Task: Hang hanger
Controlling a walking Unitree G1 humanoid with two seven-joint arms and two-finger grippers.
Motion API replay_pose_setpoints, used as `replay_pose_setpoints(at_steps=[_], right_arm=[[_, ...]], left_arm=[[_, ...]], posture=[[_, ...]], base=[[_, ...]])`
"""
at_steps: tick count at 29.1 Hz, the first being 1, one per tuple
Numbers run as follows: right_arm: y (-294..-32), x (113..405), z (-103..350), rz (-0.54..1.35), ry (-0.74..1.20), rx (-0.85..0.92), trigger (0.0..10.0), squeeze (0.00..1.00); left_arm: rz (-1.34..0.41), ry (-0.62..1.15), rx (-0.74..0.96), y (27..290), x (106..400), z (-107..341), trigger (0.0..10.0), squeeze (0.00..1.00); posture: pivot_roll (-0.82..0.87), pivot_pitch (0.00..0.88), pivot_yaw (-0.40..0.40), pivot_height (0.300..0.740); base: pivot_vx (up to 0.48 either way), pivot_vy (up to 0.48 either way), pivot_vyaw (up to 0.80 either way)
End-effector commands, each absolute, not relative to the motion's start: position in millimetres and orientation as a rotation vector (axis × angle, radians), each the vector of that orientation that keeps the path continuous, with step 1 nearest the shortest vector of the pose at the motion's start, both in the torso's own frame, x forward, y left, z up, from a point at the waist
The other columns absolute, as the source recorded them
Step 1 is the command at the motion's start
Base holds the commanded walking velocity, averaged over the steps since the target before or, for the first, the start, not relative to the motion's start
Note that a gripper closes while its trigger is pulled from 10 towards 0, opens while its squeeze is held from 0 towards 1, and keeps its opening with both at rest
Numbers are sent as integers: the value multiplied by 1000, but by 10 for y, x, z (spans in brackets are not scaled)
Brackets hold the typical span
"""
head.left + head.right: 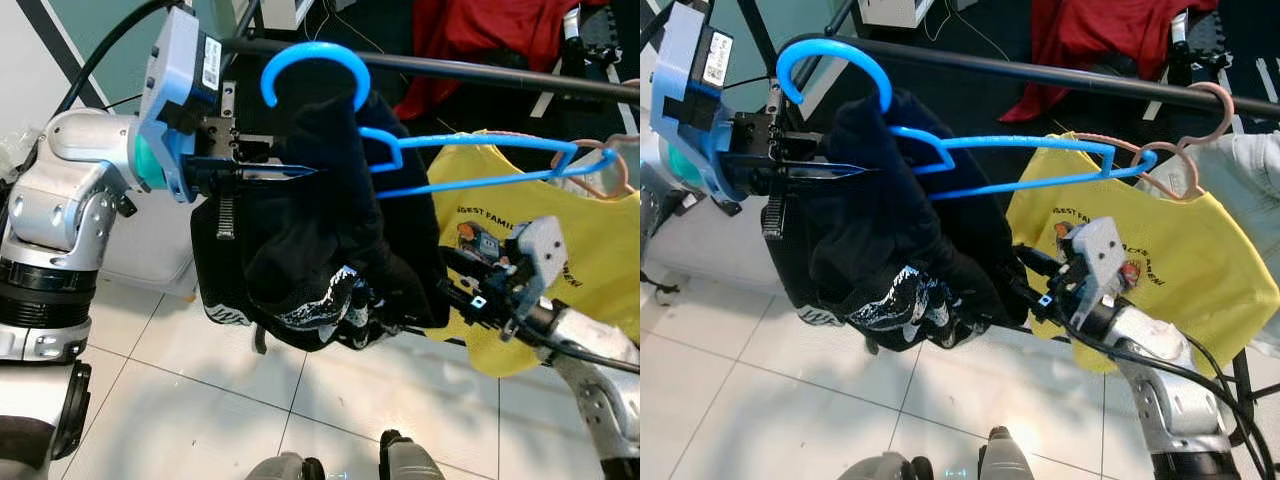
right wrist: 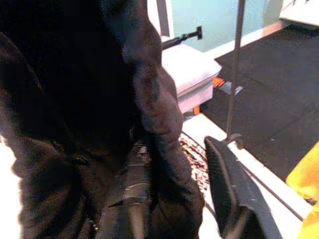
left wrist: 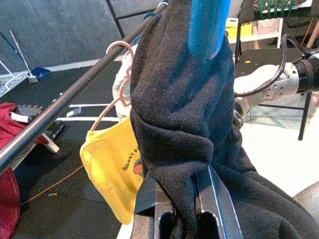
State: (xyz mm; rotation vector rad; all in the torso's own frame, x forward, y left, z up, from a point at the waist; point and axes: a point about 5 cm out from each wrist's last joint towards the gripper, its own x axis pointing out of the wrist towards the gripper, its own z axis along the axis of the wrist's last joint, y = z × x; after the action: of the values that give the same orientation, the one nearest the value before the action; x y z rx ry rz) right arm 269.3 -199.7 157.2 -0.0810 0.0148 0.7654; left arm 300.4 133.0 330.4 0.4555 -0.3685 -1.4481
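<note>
Nearest the robot, below the rail [image 1: 480, 68], the right hand [image 1: 420, 305] reaches into the lower folds of the black garment [image 1: 320, 250]. In the right wrist view its fingers [image 2: 224, 194] stand spread, with a fold of dark cloth lying between them; whether they truly grip it I cannot tell.

Higher and closer to the rail, the left hand [image 1: 275, 173] pinches a thick fold of the same garment from the robot's left, its two fingers [image 3: 149, 199] pressed against the cloth on either side.

The blue hanger [image 1: 940, 150] carries this garment. Its hook [image 1: 315, 65] is held clear of the rail, nearer the robot, and only overlaps it in the eye views. The hanger's long axis runs along the rail, away to the robot's right, and it sits tilted, the far shoulder bare.

Beyond, on the rail, a yellow shirt [image 1: 1160, 260] hangs from a pink hanger [image 1: 1185, 150]. Past the rail lies something red [image 1: 490, 30].

The left hand is nearer the hook, so seating it likely falls to that arm.
</note>
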Motion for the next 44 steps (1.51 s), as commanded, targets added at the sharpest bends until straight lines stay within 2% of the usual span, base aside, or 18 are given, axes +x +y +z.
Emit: replay_pose_setpoints(at_steps=[1, 9, 17, 18, 20, 21, 22, 23, 25, 26, 27, 28, 30, 33, 38, 39, 42, 44], right_arm=[[-1966, 2680, 1472, 801, 60, -107, 0, 0], [-1906, 2659, 1347, 849, 115, -126, 0, 0], [-2057, 2815, 1453, 685, 36, -181, 0, 0], [-2125, 2856, 1514, 621, 2, -208, 0, 0], [-2125, 2856, 1514, 621, 2, -208, 0, 0], [-2246, 2906, 1632, 513, -52, -243, 0, 0], [-2246, 2906, 1632, 513, -52, -243, 0, 0], [-2392, 2937, 1767, 390, -106, -289, 0, 0], [-2392, 2937, 1767, 390, -106, -289, 0, 0], [-2536, 2940, 1901, 288, -153, -319, 0, 0], [-2536, 2940, 1901, 288, -153, -319, 0, 0], [-2691, 2941, 2084, 175, -208, -340, 0, 0], [-2691, 2941, 2084, 175, -208, -340, 0, 0], [-2823, 2929, 2426, 84, -319, -325, 0, 0], [-2801, 2918, 2630, 119, -380, -290, 0, 0], [-2715, 2904, 2694, 188, -397, -276, 0, 0], [-2715, 2904, 2694, 188, -397, -276, 0, 0], [-2608, 2890, 2742, 257, -407, -281, 0, 0]], left_arm=[[-1443, -424, 474, 1343, 2946, 3432, 10000, 0], [-1445, -427, 468, 1332, 2953, 3449, 10000, 0], [-1440, -421, 467, 1334, 2960, 3441, 10000, 0], [-1434, -417, 468, 1337, 2967, 3428, 10000, 0], [-1434, -417, 468, 1337, 2967, 3428, 10000, 0], [-1417, -398, 482, 1351, 2994, 3388, 10000, 0], [-1417, -398, 482, 1351, 2994, 3388, 10000, 0], [-1401, -370, 508, 1374, 3022, 3329, 10000, 0], [-1401, -370, 508, 1374, 3022, 3329, 10000, 0], [-1405, -330, 527, 1405, 3034, 3257, 10000, 0], [-1405, -330, 527, 1405, 3034, 3257, 10000, 0], [-1419, -267, 588, 1430, 3038, 3106, 10000, 0], [-1419, -267, 588, 1430, 3038, 3106, 10000, 0], [-1411, -190, 677, 1424, 3076, 2867, 10000, 0], [-1335, -167, 740, 1416, 3170, 2771, 10000, 0], [-1301, -161, 767, 1413, 3206, 2748, 10000, 0], [-1301, -161, 767, 1413, 3206, 2748, 10000, 0], [-1277, -160, 787, 1406, 3229, 2728, 10000, 0]], posture=[[-114, 58, 136, 740], [-114, 61, 140, 740], [-118, 65, 142, 740], [-119, 66, 142, 740], [-119, 66, 142, 740], [-121, 70, 141, 740], [-121, 70, 141, 740], [-121, 72, 141, 740], [-121, 72, 141, 740], [-126, 76, 143, 740], [-126, 76, 143, 740], [-131, 76, 143, 740], [-131, 76, 143, 740], [-141, 76, 140, 740], [-145, 77, 135, 740], [-144, 77, 133, 740], [-144, 77, 133, 740], [-147, 77, 132, 740]], base=[[0, 0, 0], [0, 0, 0], [0, 0, 0], [0, 0, 0], [0, 0, 0], [0, 0, 0], [0, 0, 0], [0, 0, 0], [0, 0, 0], [0, 0, 0], [0, 0, 0], [0, 0, 0], [0, 0, 0], [0, 0, 0], [0, 0, 0], [0, 0, 0], [0, 0, 0], [0, 0, 0]])
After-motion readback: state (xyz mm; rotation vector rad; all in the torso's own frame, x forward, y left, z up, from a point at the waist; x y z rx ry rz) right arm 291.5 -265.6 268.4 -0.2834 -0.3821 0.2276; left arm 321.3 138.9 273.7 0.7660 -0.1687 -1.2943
